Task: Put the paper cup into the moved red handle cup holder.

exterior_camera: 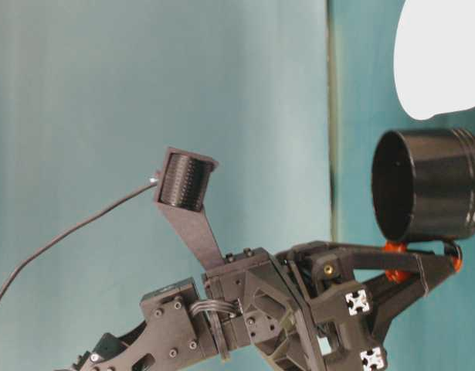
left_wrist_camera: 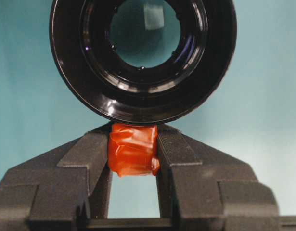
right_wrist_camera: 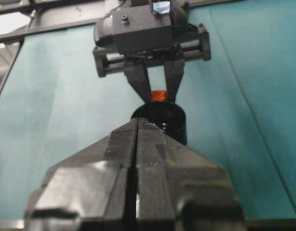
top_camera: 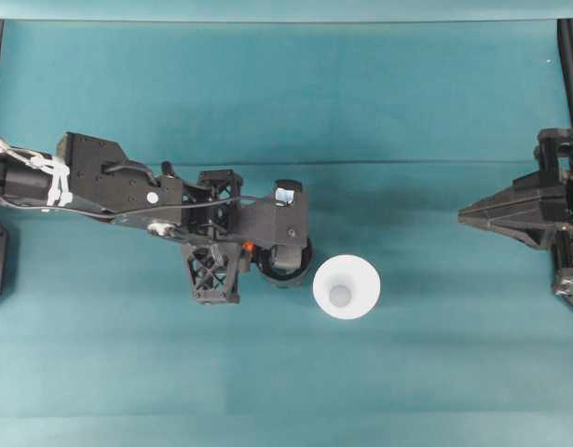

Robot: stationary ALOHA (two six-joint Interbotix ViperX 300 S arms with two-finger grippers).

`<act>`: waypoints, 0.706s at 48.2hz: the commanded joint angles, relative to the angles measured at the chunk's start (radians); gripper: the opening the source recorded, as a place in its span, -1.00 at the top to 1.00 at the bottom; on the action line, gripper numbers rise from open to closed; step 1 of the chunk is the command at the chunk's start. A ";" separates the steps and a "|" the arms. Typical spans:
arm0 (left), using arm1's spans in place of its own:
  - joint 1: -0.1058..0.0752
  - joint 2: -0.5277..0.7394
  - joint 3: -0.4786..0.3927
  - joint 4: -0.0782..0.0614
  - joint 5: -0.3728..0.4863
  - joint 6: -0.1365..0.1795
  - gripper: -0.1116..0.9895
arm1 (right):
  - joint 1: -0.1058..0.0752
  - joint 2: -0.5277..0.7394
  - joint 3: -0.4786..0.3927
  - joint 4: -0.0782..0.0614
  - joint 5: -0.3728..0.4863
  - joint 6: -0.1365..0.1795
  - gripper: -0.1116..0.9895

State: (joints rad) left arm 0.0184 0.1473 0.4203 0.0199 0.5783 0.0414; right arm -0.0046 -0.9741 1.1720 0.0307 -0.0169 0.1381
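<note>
Left gripper (left_wrist_camera: pixel 133 159): jaws closed on the orange-red handle (left_wrist_camera: pixel 133 150) of the black cup holder (top_camera: pixel 288 265), which sits near the middle of the table (top_camera: pixel 267 93).
Right gripper (top_camera: pixel 468 217): fingers pressed together, holding nothing, parked at the table's right edge.
Paper cup (top_camera: pixel 347 287): upright, mouth up, just beside the holder on its right, free of both grippers.
Risk: the grip is on a small tab alone, so the holder may twist or tip if nudged.
Risk: the cup's thin wall could crush under a hard pinch.
In the way: the left arm partly covers the holder from above, crowding the cup's route in.
</note>
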 commanded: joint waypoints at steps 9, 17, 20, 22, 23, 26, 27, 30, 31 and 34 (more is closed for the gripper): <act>-0.002 -0.006 0.002 0.000 -0.009 -0.002 0.31 | -0.002 0.006 -0.011 0.003 -0.005 0.008 1.00; -0.003 -0.005 0.002 0.000 -0.009 -0.002 0.30 | -0.002 0.006 -0.011 0.003 -0.005 0.008 1.00; -0.003 -0.006 0.002 0.000 -0.011 -0.002 0.28 | -0.002 0.006 -0.011 0.003 -0.005 0.008 1.00; -0.003 -0.005 0.000 0.000 -0.014 -0.002 0.14 | -0.002 0.006 -0.011 0.003 -0.005 0.008 1.00; -0.003 -0.005 0.000 0.002 -0.014 -0.002 0.03 | -0.002 0.006 -0.011 0.003 -0.005 0.008 1.00; -0.003 -0.005 0.002 0.002 -0.015 0.003 -0.34 | -0.002 0.006 -0.011 0.003 -0.005 0.008 1.00; -0.003 -0.005 0.000 0.002 -0.015 0.003 -0.46 | -0.002 0.006 -0.011 0.002 -0.005 0.008 1.00; -0.002 -0.005 0.002 0.000 -0.015 0.005 -0.75 | -0.002 0.006 -0.011 0.003 -0.005 0.008 1.00; -0.003 -0.005 0.002 0.002 -0.015 0.005 -0.81 | -0.002 0.006 -0.011 0.003 -0.005 0.008 1.00; -0.003 -0.006 0.002 0.002 -0.015 0.005 -0.79 | 0.000 0.006 -0.011 0.003 -0.005 0.008 1.00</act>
State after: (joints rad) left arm 0.0199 0.1473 0.4264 0.0184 0.5691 0.0445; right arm -0.0046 -0.9725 1.1720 0.0322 -0.0169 0.1381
